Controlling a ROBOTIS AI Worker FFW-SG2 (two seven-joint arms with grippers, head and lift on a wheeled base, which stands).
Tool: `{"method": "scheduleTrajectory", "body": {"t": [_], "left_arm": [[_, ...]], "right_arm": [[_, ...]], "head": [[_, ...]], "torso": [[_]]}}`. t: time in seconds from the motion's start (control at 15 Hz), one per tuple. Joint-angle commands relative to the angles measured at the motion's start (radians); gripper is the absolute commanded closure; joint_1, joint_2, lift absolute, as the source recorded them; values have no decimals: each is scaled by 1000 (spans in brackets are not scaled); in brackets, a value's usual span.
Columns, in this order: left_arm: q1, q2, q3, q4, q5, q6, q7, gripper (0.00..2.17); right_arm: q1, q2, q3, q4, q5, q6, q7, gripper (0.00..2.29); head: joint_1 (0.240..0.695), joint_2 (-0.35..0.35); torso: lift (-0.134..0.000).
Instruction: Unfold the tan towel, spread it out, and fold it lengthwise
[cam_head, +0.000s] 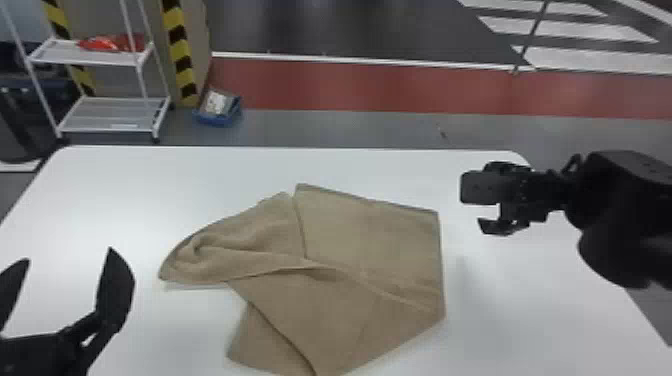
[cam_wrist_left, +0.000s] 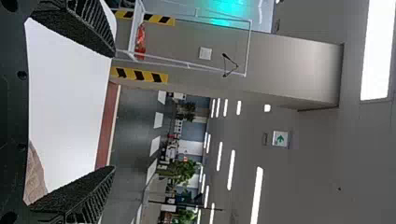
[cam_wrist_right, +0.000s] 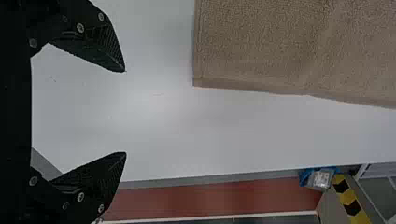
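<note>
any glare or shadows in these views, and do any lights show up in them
Head view: a pale sheen on the white table left of the towel, and a soft, faint shadow right of it; right wrist view: a bright patch on the table near the right gripper; left wrist view: ceiling lights blown out to plain white, plus a teal glow.

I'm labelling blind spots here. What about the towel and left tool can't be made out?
- Head view: nearest part of the towel, cut off by the bottom edge.
- Head view: what lies under its left folds, hidden by cloth.
- Head view: rear of left tool, cut off likewise.
</note>
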Motion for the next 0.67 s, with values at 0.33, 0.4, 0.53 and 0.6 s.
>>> {"method": "scheduleTrajectory", "body": {"t": [0.33,0.4,0.53,0.6], "left_arm": [[-1,0,4,12,5,-3,2,-2],[5,0,6,11,5,-3,2,-2],[14,0,10,8,3,-12,3,-2],[22,0,15,5,3,-18,3,-2]], "right_arm": [[-120,145,175,126,14,23,49,505],[-121,154,181,129,14,23,55,502],[-132,173,193,143,15,26,90,502],[-138,177,198,149,15,32,98,502]], "head": [[695,-55],[695,-46],[695,-26],[695,-20]], "torso": [[-123],[-123],[-123],[-123]]}}
